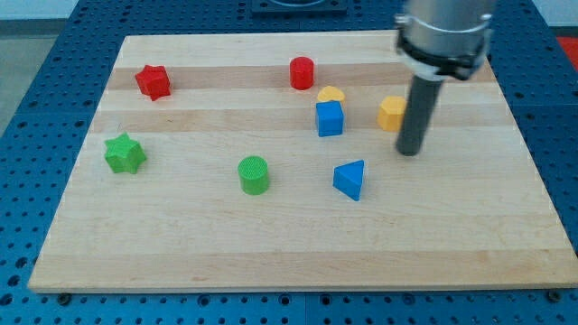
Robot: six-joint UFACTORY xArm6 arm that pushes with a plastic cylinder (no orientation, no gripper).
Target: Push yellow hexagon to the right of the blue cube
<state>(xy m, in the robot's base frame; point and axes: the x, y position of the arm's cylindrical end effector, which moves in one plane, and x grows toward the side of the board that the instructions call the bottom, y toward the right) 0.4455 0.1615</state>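
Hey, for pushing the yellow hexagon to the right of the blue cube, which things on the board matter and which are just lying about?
In the job:
yellow hexagon
blue cube
my tip, just right of and below the hexagon

Lying about:
red star
red cylinder
yellow block behind the cube
green star
green cylinder
blue triangular block

1. The arm enters from the view's top right, its silver-grey cylindrical wrist housing cut off by the upper edge.
2. A dark collar rings the bottom of that housing.
3. From the collar a straight dark rod [416, 116] hangs down, its lower end left of its top in the view.
4. My tip [409, 153] sits at the rod's lower end, down at the surface, right of centre in the view.
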